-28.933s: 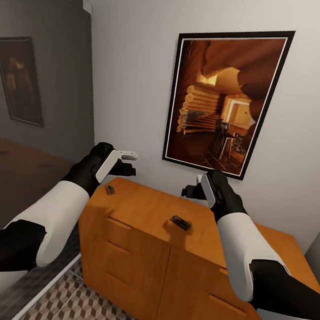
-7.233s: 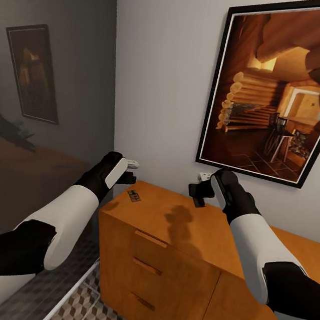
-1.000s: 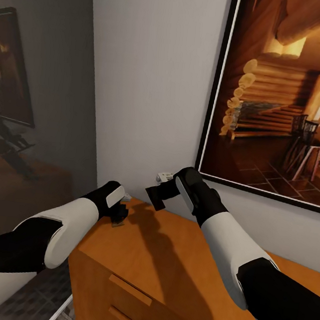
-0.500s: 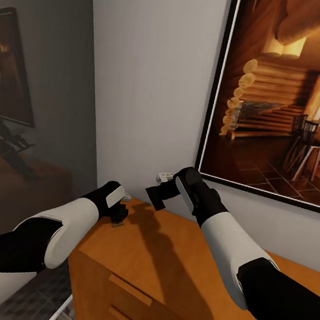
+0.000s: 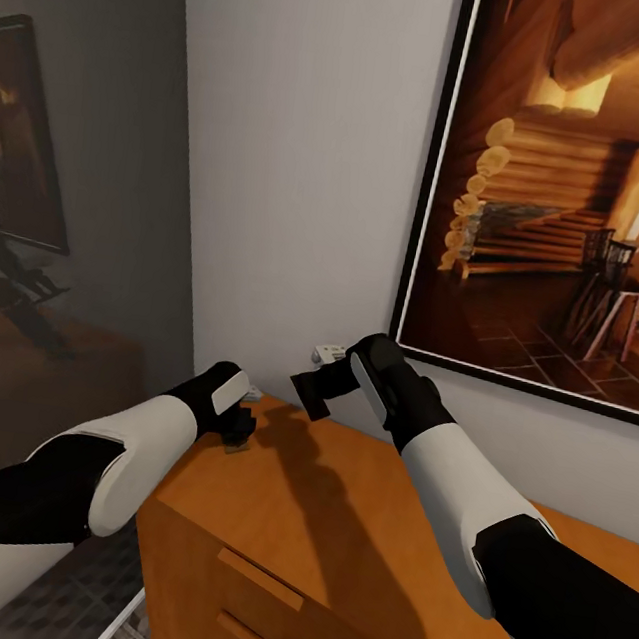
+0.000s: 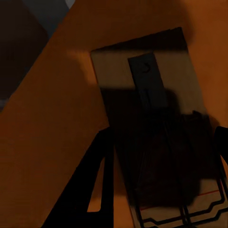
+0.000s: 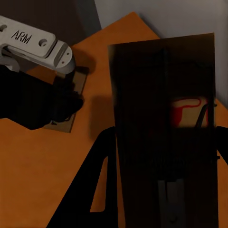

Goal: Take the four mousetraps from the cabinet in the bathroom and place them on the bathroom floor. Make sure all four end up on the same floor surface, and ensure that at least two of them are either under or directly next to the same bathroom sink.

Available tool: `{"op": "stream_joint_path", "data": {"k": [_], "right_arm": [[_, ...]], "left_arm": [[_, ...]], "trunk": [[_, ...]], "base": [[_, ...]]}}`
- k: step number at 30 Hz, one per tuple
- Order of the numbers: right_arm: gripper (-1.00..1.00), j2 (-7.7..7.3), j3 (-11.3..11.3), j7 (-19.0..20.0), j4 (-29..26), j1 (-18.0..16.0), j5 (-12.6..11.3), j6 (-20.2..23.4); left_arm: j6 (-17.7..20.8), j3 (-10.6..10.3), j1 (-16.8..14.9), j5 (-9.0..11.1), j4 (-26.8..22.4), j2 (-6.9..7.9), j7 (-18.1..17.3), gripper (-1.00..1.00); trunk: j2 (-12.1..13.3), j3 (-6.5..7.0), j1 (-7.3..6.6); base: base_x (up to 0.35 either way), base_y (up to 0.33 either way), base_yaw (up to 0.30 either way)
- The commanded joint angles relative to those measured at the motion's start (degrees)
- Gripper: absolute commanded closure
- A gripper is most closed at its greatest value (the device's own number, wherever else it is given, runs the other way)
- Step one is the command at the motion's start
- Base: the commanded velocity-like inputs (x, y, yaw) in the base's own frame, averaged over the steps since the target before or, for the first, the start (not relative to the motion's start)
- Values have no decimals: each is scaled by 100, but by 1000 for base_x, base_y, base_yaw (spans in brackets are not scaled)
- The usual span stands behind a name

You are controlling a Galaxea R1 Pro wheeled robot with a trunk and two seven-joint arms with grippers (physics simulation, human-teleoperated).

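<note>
The orange-brown cabinet (image 5: 333, 523) stands against the white wall. My left gripper (image 5: 236, 438) is down at its top's far left corner. In the left wrist view a brown mousetrap (image 6: 142, 95) lies flat on the top, and the left gripper (image 6: 164, 137) has a finger against each long side. My right gripper (image 5: 308, 391) hovers above the top, to the right of that corner, shut on a second mousetrap (image 7: 161, 118), which looks dark and flat between its fingers. In the right wrist view the left gripper (image 7: 42, 95) sits over the lying trap (image 7: 75, 118). The sink is out of view.
A large framed painting of a log cabin (image 5: 578, 192) hangs on the wall right behind the cabinet. A dark reflective surface at the left mirrors the painting. Drawer handles (image 5: 260, 579) face me. Patterned floor (image 5: 88, 622) shows at the cabinet's left foot.
Nothing has visibly moved over the last second. Since the older frames the view has closed in, my left gripper has dropped onto the corner trap, and my right gripper holds a trap.
</note>
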Motion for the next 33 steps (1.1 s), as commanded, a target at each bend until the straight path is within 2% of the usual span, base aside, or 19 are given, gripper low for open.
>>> {"op": "stream_joint_path", "data": {"k": [1,11,15,17,18,20,21,25,33], "right_arm": [[100,0,3,-17,-1,-5,-53,28],[100,0,0,-17,-1,-5,-54,28],[100,0,-5,-17,-1,-5,-62,28],[100,0,-5,-17,0,-5,-60,28],[100,0,-6,-18,0,-5,-50,28],[100,0,-6,-19,0,-5,-42,28],[100,0,-7,-20,0,-5,-39,28],[100,0,-13,-30,0,-5,-33,28],[100,0,-13,-73,0,-5,-9,28]], "left_arm": [[46,-58,2,-25,193,-1,43,100],[49,-61,3,-41,169,-1,43,100],[100,-77,2,-49,14,-1,48,100],[193,-88,2,-54,-179,-1,50,100],[413,-98,2,-58,-494,-1,51,100],[638,-103,2,-61,-763,-1,51,100],[889,-104,2,-64,-1055,1,51,100],[1283,-102,2,-56,-1819,13,53,100],[1398,-102,2,-50,-2155,16,52,100]], "trunk": [[-3,-8,1],[-3,-8,1],[-3,-8,1],[-3,-8,1],[-3,-8,1],[-3,-8,1],[-3,-8,1],[-3,-8,1],[-3,-8,1]], "base": [[0,0,0],[0,0,0],[0,0,0],[0,0,0],[0,0,0],[0,0,0],[0,0,0],[0,0,0],[0,0,0]]}}
